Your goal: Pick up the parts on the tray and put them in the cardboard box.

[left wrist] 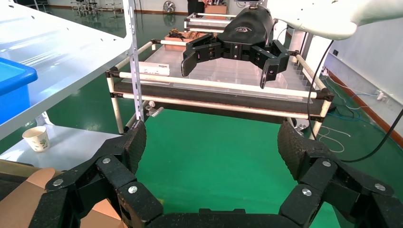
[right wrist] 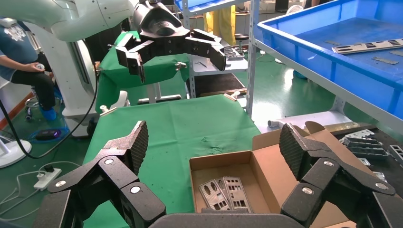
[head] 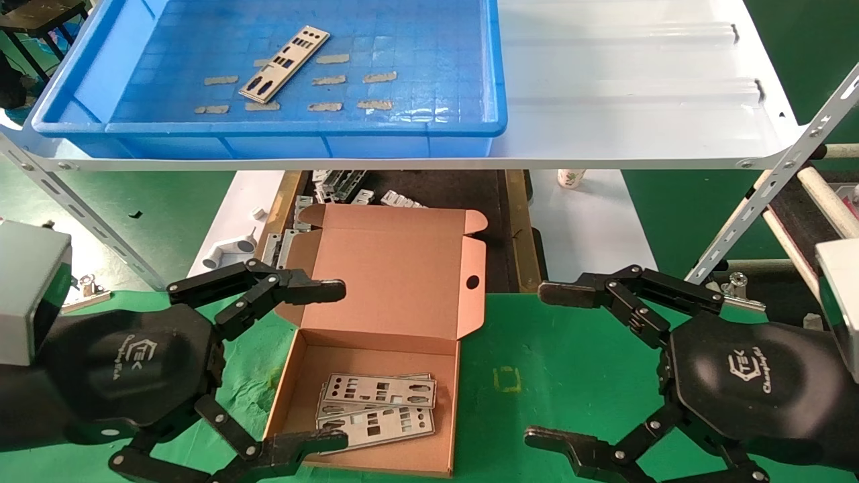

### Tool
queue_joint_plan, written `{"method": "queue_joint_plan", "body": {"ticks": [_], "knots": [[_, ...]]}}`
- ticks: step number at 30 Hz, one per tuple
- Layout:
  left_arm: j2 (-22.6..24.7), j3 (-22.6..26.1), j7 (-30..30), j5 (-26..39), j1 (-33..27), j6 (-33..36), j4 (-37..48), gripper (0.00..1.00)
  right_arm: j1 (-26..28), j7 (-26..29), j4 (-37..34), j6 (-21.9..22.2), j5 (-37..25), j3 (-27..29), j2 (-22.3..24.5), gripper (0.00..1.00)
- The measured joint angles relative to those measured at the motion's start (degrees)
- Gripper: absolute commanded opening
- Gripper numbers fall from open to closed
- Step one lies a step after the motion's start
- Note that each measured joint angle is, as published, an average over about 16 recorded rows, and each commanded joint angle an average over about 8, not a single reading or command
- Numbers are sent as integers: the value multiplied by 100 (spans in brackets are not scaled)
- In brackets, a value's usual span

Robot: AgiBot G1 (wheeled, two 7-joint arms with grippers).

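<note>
Both grippers, left (head: pixel 339 365) and right (head: pixel 547 365), fingers wide, empty; stacked parts (head: pixel 376 406) overlap.

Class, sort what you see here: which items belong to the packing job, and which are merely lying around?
Job: plate in blue tray; cardboard box holding plates.
Lying about: paper cup, white pipe fitting, grey brackets, white shelf.

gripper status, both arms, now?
Left gripper: open, empty, over the cardboard box.
Right gripper: open, empty, above the green mat.
</note>
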Motion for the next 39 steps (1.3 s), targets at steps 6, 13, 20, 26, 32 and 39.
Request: {"method": "queue_joint_plan", "body": {"ticks": [6,13,20,26,32,39], "knots": [[0,0,0,0,0,0,0,100,0,0,0,0,0,0,0,100],[0,0,0,0,0,0,0,100,0,0,0,0,0,0,0,100],[0,0,0,0,0,0,0,100,0,0,0,0,0,0,0,100],[0,0,0,0,0,0,0,100,0,0,0,0,0,0,0,100],[0,0,0,0,0,0,0,100,0,0,0,0,0,0,0,100],[0,0,0,0,0,0,0,100,0,0,0,0,0,0,0,100]]}}
